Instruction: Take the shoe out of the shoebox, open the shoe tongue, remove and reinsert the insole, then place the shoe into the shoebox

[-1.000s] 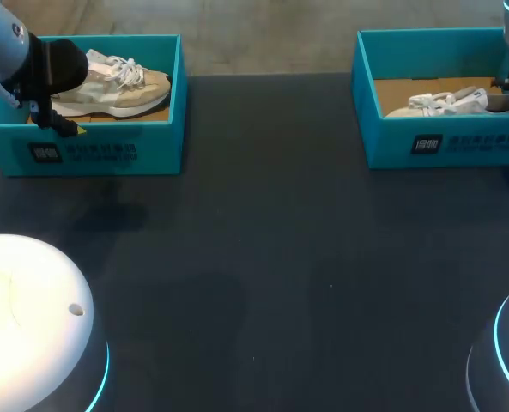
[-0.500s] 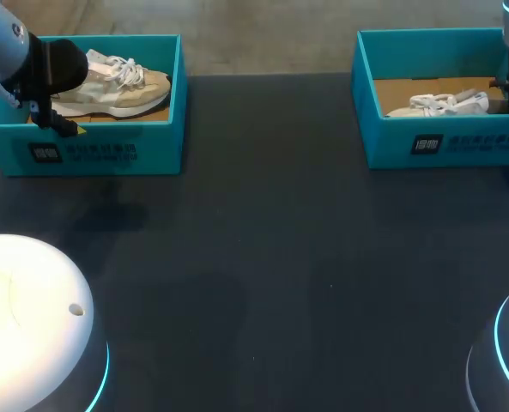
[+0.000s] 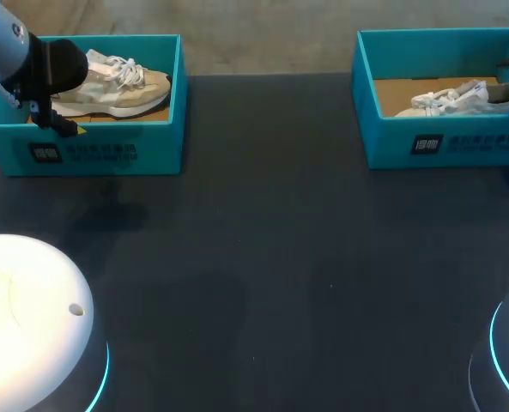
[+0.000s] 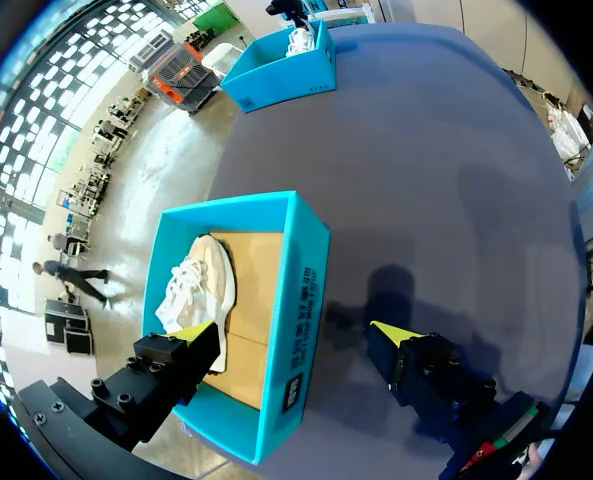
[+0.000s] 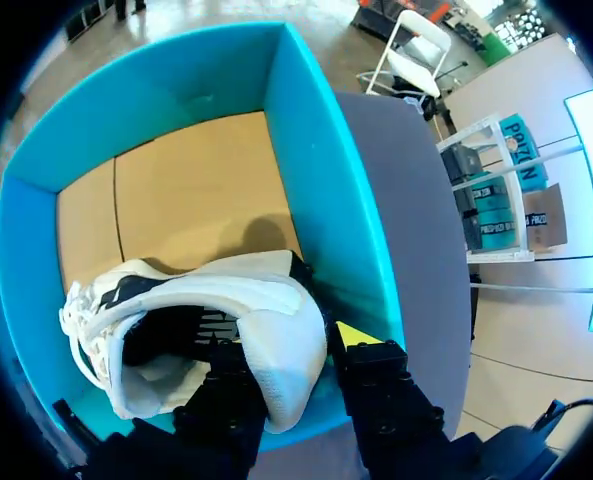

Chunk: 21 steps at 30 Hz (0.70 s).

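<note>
right fingers point(image 5: 359, 335) pinch white laced shoe point(image 5: 266, 310) | rectangular teal shoebox point(image 5: 316, 180), cardboard floor point(image 5: 191, 190)

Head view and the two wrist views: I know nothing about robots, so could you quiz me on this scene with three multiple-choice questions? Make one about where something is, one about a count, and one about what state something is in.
1. Where does the beige shoe lie?
A. in the left shoebox
B. on the floor
C. on a chair

2. How many shoeboxes stand on the table?
A. one
B. two
C. four

3. How is the right gripper?
A. open, holding nothing
B. shut on the white shoe
C. shut on a loose insole

Answers:
1 A: the head view shows it inside that box's walls.
2 B: there is the left one and the right shoebox.
3 B: it pinches the shoe's heel, one finger inside and one outside.
</note>
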### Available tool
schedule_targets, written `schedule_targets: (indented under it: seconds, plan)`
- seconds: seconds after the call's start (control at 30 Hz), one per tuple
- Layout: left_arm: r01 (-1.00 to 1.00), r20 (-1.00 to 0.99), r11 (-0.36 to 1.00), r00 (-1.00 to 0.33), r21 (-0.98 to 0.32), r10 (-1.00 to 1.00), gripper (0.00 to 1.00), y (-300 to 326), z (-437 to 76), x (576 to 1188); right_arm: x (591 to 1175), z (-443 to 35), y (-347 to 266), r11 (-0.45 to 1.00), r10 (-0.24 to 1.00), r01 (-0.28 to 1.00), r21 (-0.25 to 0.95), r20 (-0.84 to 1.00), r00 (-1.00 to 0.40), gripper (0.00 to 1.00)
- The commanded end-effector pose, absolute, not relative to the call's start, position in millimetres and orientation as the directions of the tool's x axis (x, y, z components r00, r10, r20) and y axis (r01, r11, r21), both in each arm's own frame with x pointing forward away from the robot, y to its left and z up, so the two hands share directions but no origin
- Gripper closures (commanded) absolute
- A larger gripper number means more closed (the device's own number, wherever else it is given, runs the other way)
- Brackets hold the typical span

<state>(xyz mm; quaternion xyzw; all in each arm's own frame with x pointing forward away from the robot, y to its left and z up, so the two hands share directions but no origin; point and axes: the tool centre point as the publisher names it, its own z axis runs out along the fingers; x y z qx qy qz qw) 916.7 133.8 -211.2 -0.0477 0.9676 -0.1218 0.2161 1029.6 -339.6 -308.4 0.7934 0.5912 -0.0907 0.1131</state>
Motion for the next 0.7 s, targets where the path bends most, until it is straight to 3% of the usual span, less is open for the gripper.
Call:
schedule_targets:
  seconds: [0.03,0.2,0.3,0.4,0.47,0.5,0.7]
  plan:
    - [-0.041,-0.407,0.967,-0.902,-0.253,-0.145,0.00,133.8,-211.1,915.9,1021.0,-306.6,-339.9,-0.272,0.919,0.958,0.087,-0.271,0.285,0.70]
    - [-0.041,-0.407,0.967,-0.902,-0.253,-0.145,0.00,133.8,-211.1,915.9,1021.9,-320.7,-336.0,-0.265,0.926,0.962,0.062,-0.264,0.272,0.72]
    - [-0.041,-0.407,0.967,-0.902,-0.253,-0.145,0.00,133.8,-211.1,915.9,1024.2,-327.2,-331.6,-0.245,0.933,0.968,0.047,-0.260,0.248,0.82]
    - [-0.041,-0.407,0.967,-0.902,-0.253,-0.145,0.00,133.8,-211.1,915.9,1027.3,-334.2,-330.5,-0.237,0.937,0.971,0.042,-0.254,0.240,0.84]
    - [-0.041,-0.407,0.967,-0.902,-0.253,-0.145,0.00,133.8,-211.1,915.9,1029.6,-337.2,-328.7,-0.226,0.938,0.973,0.037,-0.260,0.228,0.98]
    - [-0.041,-0.407,0.967,-0.902,-0.253,-0.145,0.00,133.8,-211.1,915.9,1030.4,-338.1,-327.6,-0.218,0.938,0.975,0.038,-0.268,0.220,1.00]
    - [-0.041,-0.407,0.967,-0.902,-0.253,-0.145,0.00,133.8,-211.1,915.9,1030.2,-349.1,-328.7,-0.217,0.935,0.976,0.023,-0.282,0.214,1.00]
